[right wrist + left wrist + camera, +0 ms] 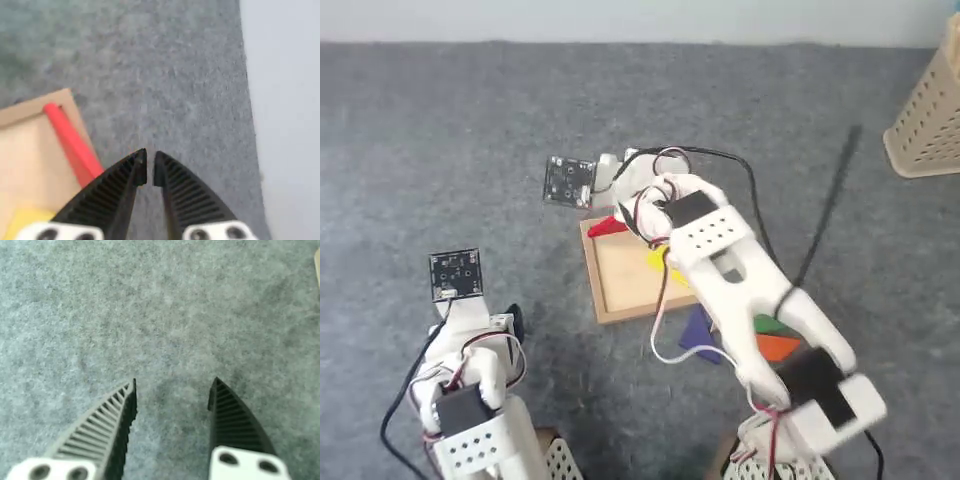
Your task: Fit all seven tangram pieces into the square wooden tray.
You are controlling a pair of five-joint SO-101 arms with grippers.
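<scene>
1. The square wooden tray [620,300] lies mid-table on the grey mat [440,140], turned slightly askew.
2. A red piece [71,144] sits in the tray's far corner, its long axis running along the far rim. A yellow piece [657,260] lies inside, partly under the arm.
3. Purple [697,328], green [770,322] and orange [779,346] pieces lie on the mat beside the tray's near right side.
4. The right gripper [150,167] hangs just past the red piece, jaws drawn nearly together on nothing.
5. The left gripper [172,390] is over bare mat, jaws wide apart.
6. A beige basket [928,110] stands at the far right.
</scene>
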